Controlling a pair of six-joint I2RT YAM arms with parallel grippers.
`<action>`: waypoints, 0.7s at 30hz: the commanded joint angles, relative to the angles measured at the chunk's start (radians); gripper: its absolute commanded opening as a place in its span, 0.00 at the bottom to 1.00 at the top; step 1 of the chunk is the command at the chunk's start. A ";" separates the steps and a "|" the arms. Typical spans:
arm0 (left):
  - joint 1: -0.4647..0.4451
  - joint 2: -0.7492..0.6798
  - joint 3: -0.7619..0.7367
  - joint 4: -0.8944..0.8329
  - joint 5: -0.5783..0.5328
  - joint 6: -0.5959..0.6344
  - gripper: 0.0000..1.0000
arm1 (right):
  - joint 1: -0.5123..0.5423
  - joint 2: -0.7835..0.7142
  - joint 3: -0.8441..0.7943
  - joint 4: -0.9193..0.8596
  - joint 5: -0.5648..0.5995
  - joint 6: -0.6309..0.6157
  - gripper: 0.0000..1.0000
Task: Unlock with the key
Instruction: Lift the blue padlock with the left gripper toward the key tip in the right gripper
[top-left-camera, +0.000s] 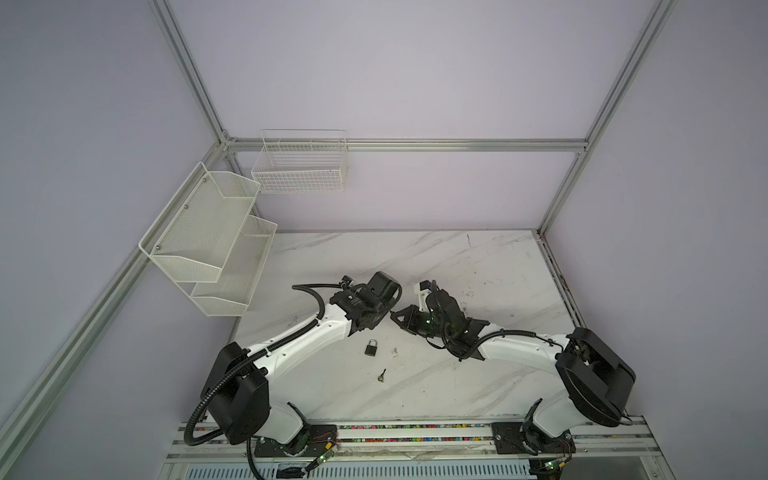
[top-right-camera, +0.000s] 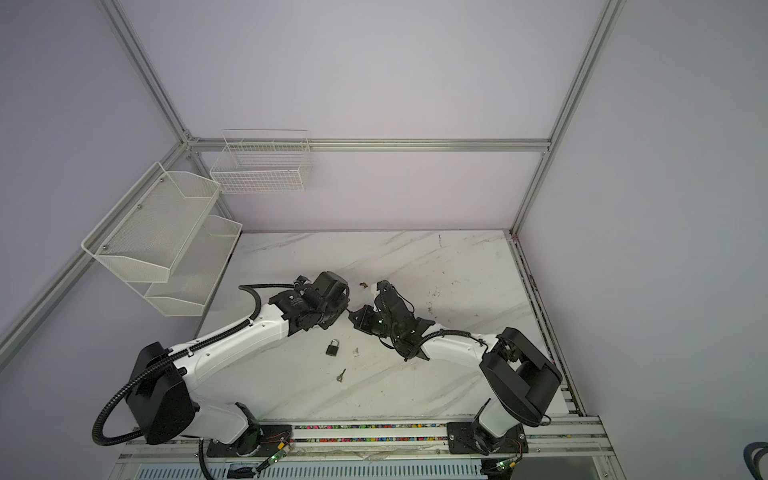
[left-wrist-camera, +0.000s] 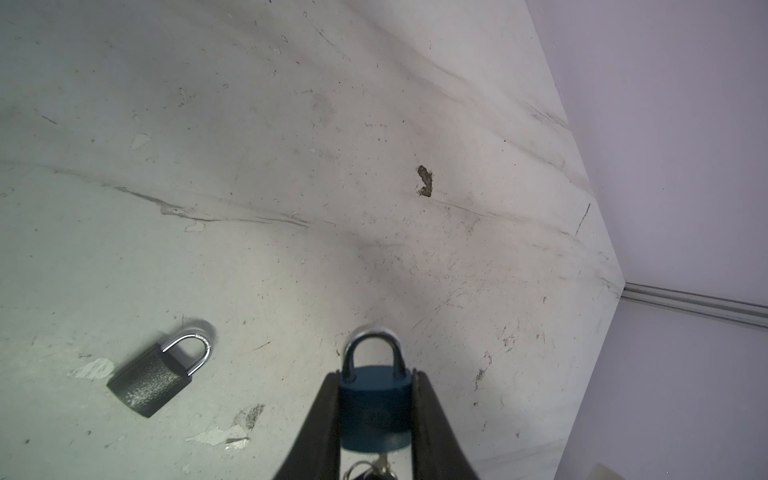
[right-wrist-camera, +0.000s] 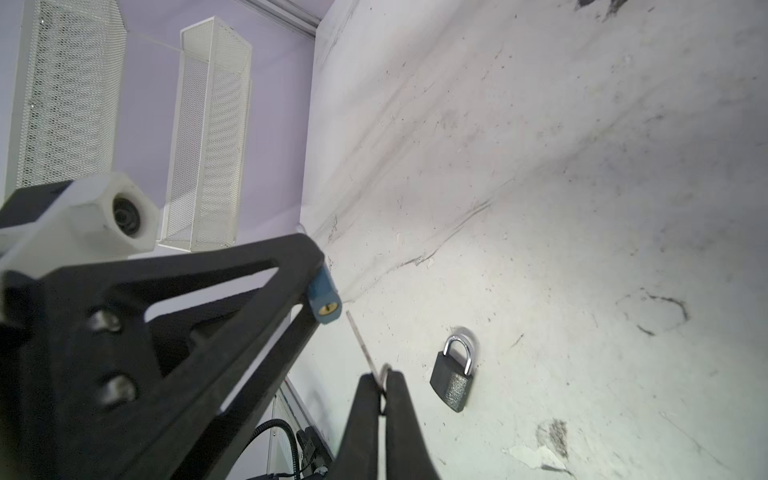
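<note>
Step in hand: presenting the key to the lock, insertion not yet made. The left gripper (left-wrist-camera: 376, 376) is clamped on the small blue padlock with a silver shackle (left-wrist-camera: 376, 409), one jaw on either side of the body, and holds it clear of the white marble-patterned tabletop (top-left-camera: 457, 266). The right gripper (right-wrist-camera: 382, 380) is pinched tight on the head and ring of the thin silver key (right-wrist-camera: 360, 338), whose blade points at the padlock's underside. In the right wrist view the blade tip stands just beside the brass keyway (right-wrist-camera: 327, 308) — near it, not in it. In both top views the two grippers meet at the centre of the frame, and the padlock is hidden there under the wrists. Judged next move: a short advance of the key along its own line, blade turned to match the slot, then a twist. The margin is small, since the slot is narrow and a key held only by its end may pivot. Condition of the padlock: shackle seated in the body, so locked by appearance; paint smooth, no damage seen. A dark grey textured padlock (top-left-camera: 372, 347) and a loose key (top-left-camera: 381, 375) lie on the table just below centre, apart from both grippers.
</note>
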 joint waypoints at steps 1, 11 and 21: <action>-0.002 -0.035 -0.039 0.023 -0.036 -0.018 0.00 | 0.007 0.017 0.030 0.037 0.005 0.024 0.00; -0.003 -0.035 -0.043 0.023 -0.037 -0.013 0.00 | 0.013 0.024 0.036 0.058 0.012 0.022 0.00; -0.003 -0.074 -0.057 0.023 -0.048 -0.015 0.00 | 0.014 0.041 0.053 0.069 0.003 0.022 0.00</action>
